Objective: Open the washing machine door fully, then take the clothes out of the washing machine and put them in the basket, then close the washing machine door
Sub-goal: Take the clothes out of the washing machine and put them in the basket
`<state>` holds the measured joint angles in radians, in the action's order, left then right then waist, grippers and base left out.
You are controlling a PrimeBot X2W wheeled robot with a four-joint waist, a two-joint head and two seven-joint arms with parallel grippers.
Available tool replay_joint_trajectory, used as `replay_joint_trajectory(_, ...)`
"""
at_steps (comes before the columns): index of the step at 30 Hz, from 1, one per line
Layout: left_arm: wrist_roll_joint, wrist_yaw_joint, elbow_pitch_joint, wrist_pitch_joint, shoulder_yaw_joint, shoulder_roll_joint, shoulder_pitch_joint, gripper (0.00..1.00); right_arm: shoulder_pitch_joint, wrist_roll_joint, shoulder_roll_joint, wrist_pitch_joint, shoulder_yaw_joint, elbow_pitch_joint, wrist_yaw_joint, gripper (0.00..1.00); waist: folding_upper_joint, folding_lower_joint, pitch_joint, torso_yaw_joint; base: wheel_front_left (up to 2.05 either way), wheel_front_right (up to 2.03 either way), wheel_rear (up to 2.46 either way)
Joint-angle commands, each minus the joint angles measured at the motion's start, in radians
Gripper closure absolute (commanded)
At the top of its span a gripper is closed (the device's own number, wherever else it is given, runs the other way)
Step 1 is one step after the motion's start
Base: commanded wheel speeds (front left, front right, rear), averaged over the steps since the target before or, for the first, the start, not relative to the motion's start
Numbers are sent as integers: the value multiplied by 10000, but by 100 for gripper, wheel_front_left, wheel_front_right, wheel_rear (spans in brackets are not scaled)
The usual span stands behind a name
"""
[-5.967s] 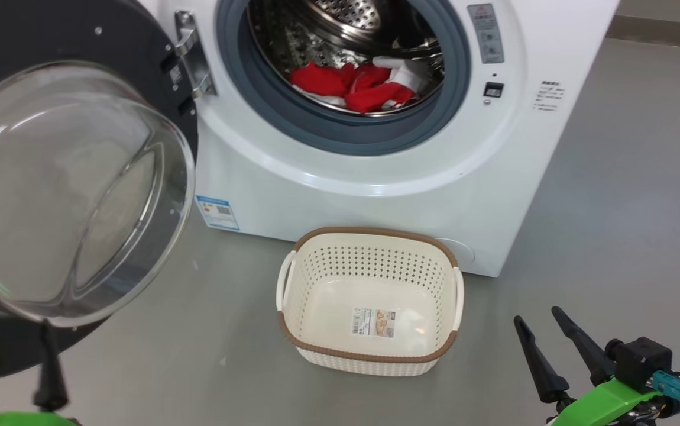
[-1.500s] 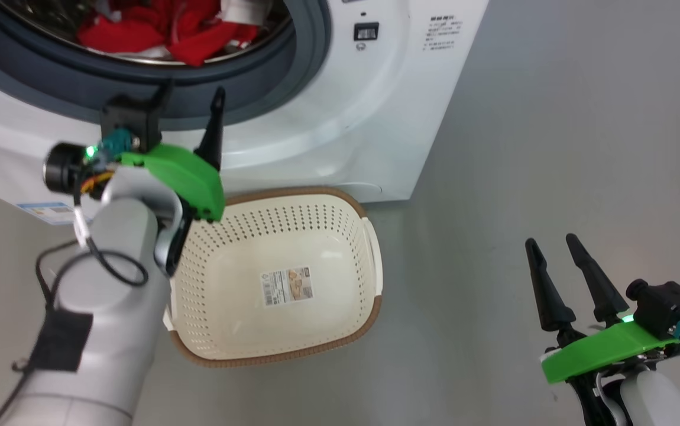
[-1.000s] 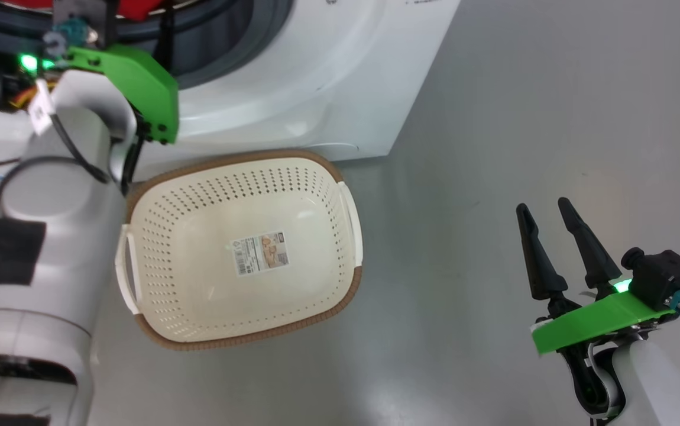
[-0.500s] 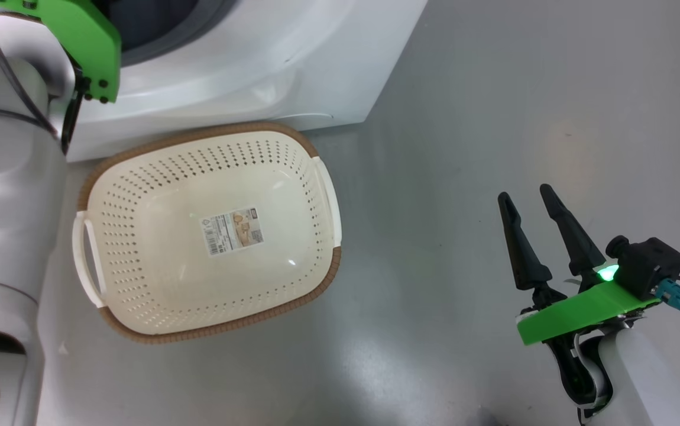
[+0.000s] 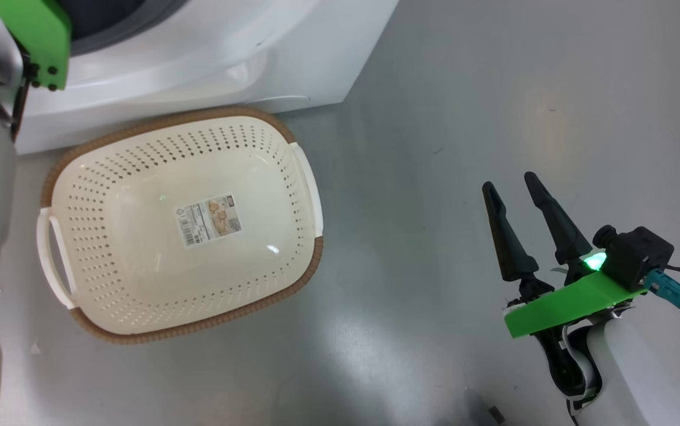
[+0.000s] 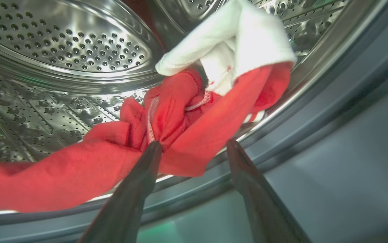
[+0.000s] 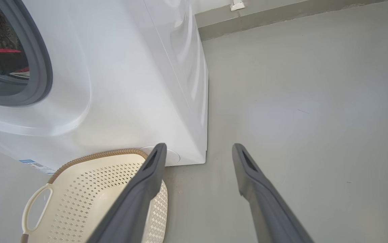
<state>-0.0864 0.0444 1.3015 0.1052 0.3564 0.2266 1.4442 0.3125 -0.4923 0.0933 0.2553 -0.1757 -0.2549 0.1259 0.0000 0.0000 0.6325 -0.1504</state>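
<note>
While the clothes [image 6: 177, 114] lie in the drum [image 6: 62, 50], the step in hand is judged to be the second: removal of the clothes to the basket [image 5: 139, 248].

Clothes: one red bundle with a white part on top, heaped at the front of the drum, its lower edge draped toward the gasket [image 6: 349, 101]. No part of it is held.

Left hand [image 6: 194, 143]: fingers spread wide, nothing gripped. The tips are set at the near edge of the bundle, and a red fold is seen between them. Whether a tip touches the cloth cannot be told.

Right hand [image 5: 509, 181]: fingers wide, empty, held over bare floor [image 5: 434, 118], well apart from the basket.

Basket: empty save for a sticker [image 5: 207, 220] on its bottom; set on the floor just before the washer [image 5: 198, 59].

Progress: the drum is reached freely, so the opening of the door is judged done. Nothing is laid in the basket. The closing of the door is left for last.

Next move, as judged: the left hand is to be pushed a little deeper, so that a thick fold is taken between the fingers, and then closed. The bundle is then to be lifted over the gasket lip and lowered into the basket. A thin pinch at the hem is likely to slip, or to leave part of the cloth trailing in the drum.
</note>
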Motion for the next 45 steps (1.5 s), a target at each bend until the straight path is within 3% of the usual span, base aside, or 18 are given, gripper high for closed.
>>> replay_joint_trajectory(1,90,-63,-148,-32,44,549,271,0,-58,-16,-17,65,-242,249,48,0,0,0,49,-62,0,0,0)
replay_joint_trajectory(9,84,-87,-130,84,203,645,299,0,-73,1,-20,65,-278,308,48,0,0,0,93,-118,0,0,0)
replay_joint_trajectory(10,74,-83,-128,99,219,655,293,4,-73,2,-14,65,-285,311,48,0,0,0,82,-122,0,0,0)
replay_joint_trajectory(11,63,-82,-126,110,234,660,280,51,-72,0,-6,65,-290,311,48,0,0,0,67,-125,0,0,0)
replay_joint_trajectory(12,53,-85,-124,113,251,663,265,91,-70,-1,4,65,-292,312,48,0,0,0,52,-124,0,0,0)
replay_joint_trajectory(13,52,-91,-123,116,275,668,246,100,-68,-1,14,65,-292,315,48,0,0,0,33,-123,0,0,0)
replay_joint_trajectory(20,-237,-72,-116,435,192,567,57,100,-122,27,78,65,-211,305,48,0,0,0,-181,20,0,0,0)
replay_joint_trajectory(32,-1460,68,-424,1523,-661,-84,-969,100,-401,39,292,65,-15,159,48,0,0,0,-907,661,0,0,0)
replay_joint_trajectory(45,-1987,90,-4306,1564,-2092,-518,-3622,100,-908,120,652,65,415,287,48,0,0,0,-1771,1325,0,0,0)
